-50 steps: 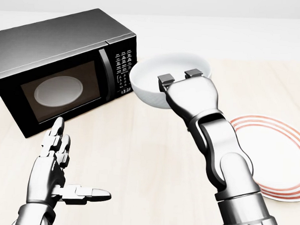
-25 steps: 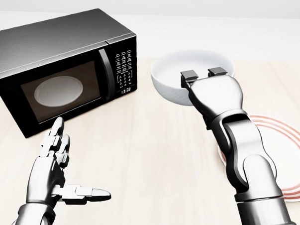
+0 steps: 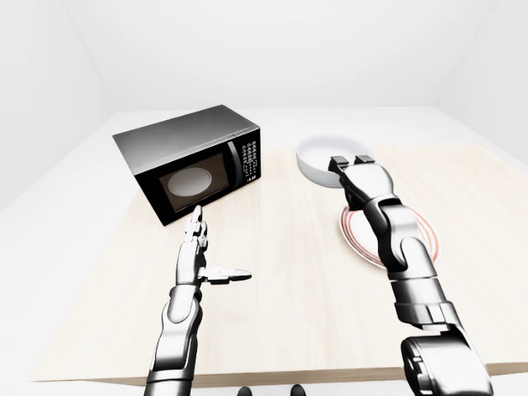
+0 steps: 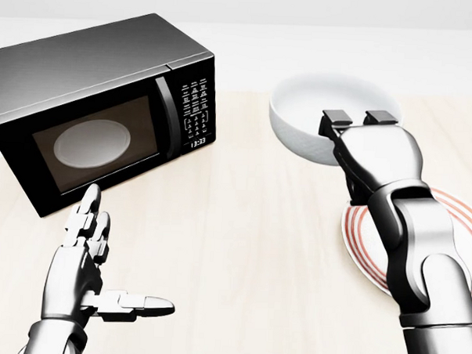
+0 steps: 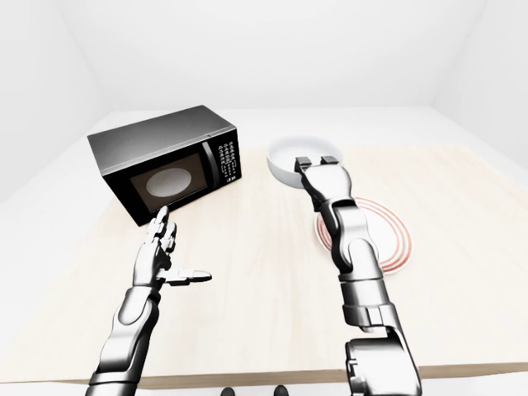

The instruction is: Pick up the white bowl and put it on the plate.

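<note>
The step in hand appears to be the carry: the round white ceramic bowl (image 4: 326, 112) is gripped at its near rim by the right hand (image 4: 368, 143) and has yet to reach the flat white plate with red concentric rings (image 5: 394, 237). To finish well, the bowl should be brought toward the lower right of the head view until it sits over the plate's middle, kept level so it does not tip off the pinch, then lowered until its base touches before the grip opens. A one-sided rim hold probably gives little margin, so a slow, steady move seems wise.

The right arm stretches forward and up the head view, wrist extended, its dark fingers (image 4: 337, 117) hooked over the bowl's rim and clenched on it. The bowl appears to be held clear of the pale wooden bench (image 4: 241, 248), above the plate's upper-left edge and just right of the black box-shaped microwave (image 4: 98, 100).

The left hand (image 4: 98, 277) hovers low at the left of the head view, fingers released and spread, thumb pointing right, grasping nothing.
</note>
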{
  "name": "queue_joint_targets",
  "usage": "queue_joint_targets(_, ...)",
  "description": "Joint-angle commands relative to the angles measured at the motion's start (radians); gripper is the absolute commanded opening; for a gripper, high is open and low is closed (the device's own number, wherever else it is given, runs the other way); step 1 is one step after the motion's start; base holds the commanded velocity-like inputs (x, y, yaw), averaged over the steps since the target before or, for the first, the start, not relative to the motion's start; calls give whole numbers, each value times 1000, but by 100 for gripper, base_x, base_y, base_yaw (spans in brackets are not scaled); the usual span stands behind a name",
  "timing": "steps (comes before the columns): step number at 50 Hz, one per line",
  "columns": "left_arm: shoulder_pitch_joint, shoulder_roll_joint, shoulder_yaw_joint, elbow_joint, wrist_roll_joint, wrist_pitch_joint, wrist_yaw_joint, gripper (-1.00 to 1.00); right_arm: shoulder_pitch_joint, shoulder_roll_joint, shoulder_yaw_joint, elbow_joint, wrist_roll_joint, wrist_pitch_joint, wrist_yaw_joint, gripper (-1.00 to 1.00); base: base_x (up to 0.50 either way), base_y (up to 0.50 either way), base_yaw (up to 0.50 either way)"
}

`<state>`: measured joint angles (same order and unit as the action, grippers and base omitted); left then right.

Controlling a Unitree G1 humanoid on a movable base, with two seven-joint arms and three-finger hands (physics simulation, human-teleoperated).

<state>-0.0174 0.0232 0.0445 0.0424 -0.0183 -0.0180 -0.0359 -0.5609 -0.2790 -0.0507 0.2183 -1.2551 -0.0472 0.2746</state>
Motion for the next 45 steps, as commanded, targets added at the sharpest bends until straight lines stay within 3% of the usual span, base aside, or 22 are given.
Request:
queue_joint_targets(1,-1,1,0,1,2,1,0,100,33,-32,-34,-42,62,15,-9,-100,0,0,0)
queue_joint_targets(45,-2,1,0,5,3,-1,2,100,213,-119,-149,-137,110,22,-8,-100,0,0,0)
